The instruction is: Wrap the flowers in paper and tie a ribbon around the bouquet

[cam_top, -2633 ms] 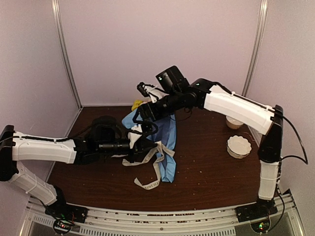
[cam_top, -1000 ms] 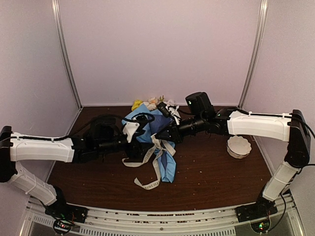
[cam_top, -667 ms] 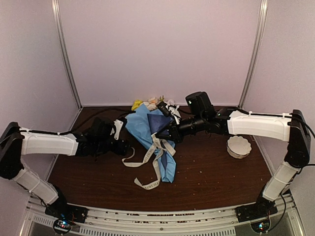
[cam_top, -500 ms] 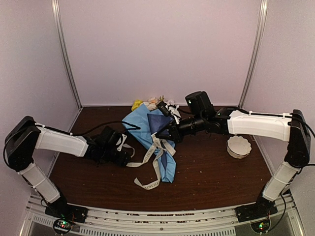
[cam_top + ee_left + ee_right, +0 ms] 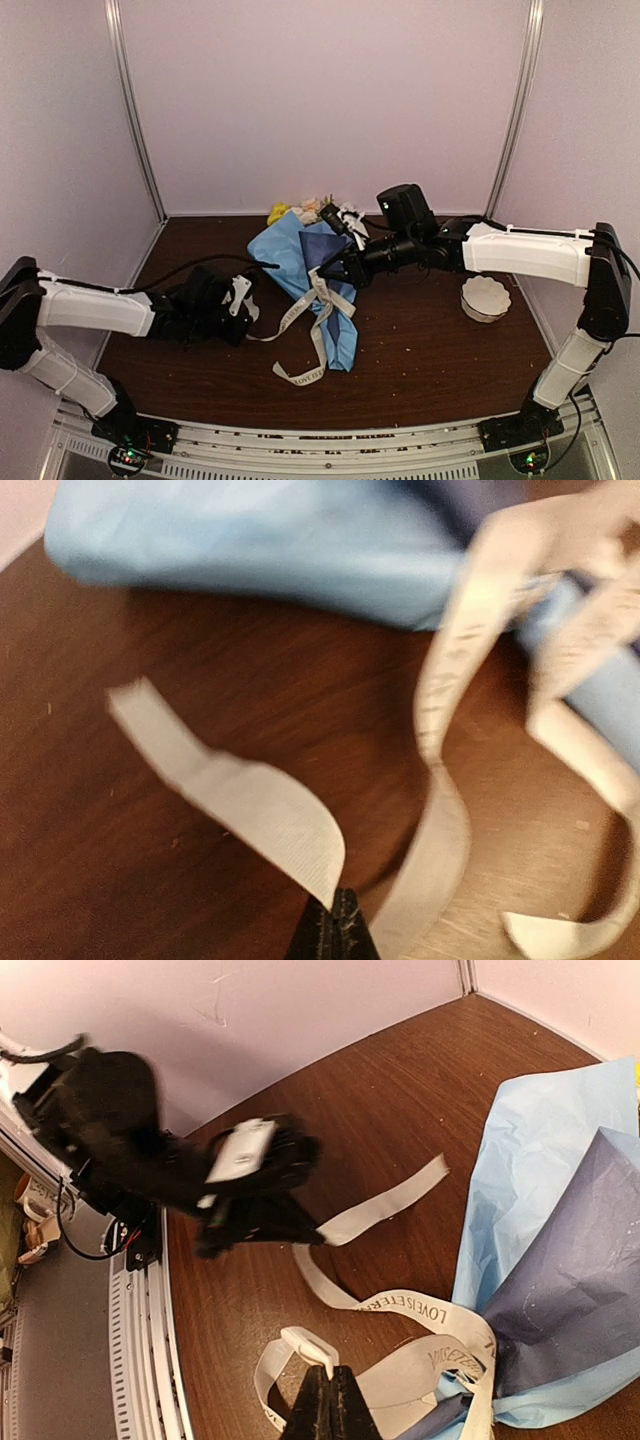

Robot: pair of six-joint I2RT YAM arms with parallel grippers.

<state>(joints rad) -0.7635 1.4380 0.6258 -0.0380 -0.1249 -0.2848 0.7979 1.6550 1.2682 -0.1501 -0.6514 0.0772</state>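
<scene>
I start from the ribbon [image 5: 405, 1308]: a flat, limp, cream woven band with dark lettering, looped about the waist of the bouquet [image 5: 292, 250]. The bouquet lies on the dark wooden table [image 5: 430, 350], its long axis running from the blooms at the far end to the narrow tail nearest me. One strand leads out from that waist to the left and toward me. It ends in my left pincer [image 5: 330, 932], which is clamped on it short of the free end, and the spare tail curls away past the grip. My right pincer [image 5: 325, 1392] sits at the waist from the right, closed on what looks like a fold of the same band. The paper [image 5: 280, 550] is creased and matte, pale blue outside and navy within. I judge it would crush under a sideways haul, so any tightening should pull along the strand.
</scene>
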